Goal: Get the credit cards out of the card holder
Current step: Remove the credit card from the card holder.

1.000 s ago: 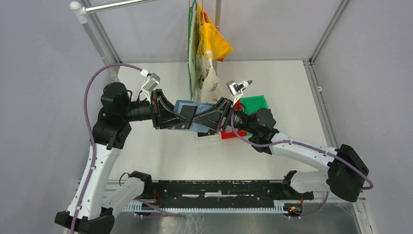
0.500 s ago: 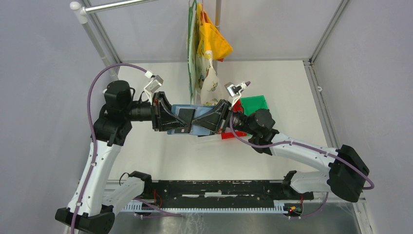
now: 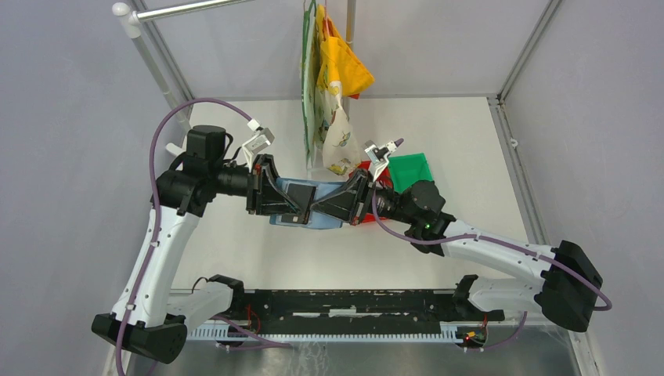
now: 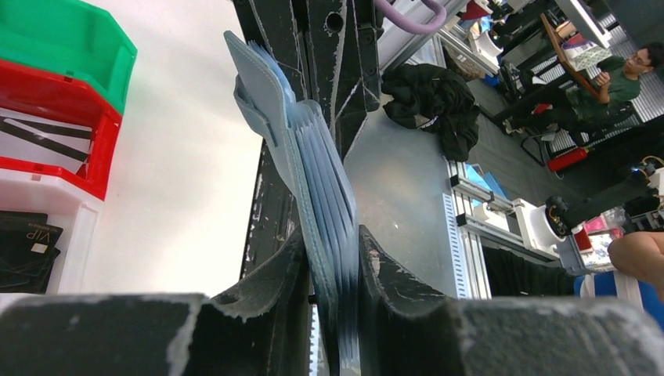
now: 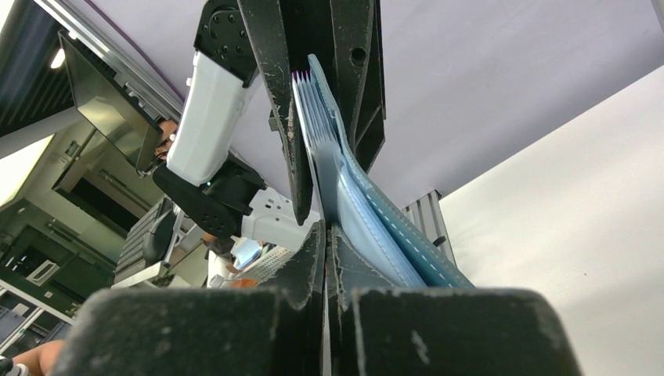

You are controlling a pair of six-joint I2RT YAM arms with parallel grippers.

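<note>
Top external view places the card holder in the air above the table, between the two arms and in front of the bins. Its long axis runs left to right from one claw to the other. In the left wrist view it stands on edge. The left gripper is clenched on one end, and the leaves fan away towards the opposite arm, with the small tab on the outer face. The right gripper is fully closed hard against the pocket leaves. Whether it has pinched a card, a leaf or nothing cannot be told, and no card edge can be confirmed inside the pockets. Some credit cards already lie in the white bin, and one in the red bin.

Risks, as judged:
- If the right claw has caught a leaf rather than a card, a pull would drag the soft wallet out of the left grip or fold it.
- If it has caught nothing, the draw comes away bare.
- The two sets of fingers overlap closely, so a small sideways error could knock them together.
- A card that slips free mid-air would drop to the table short of the bins.
</note>
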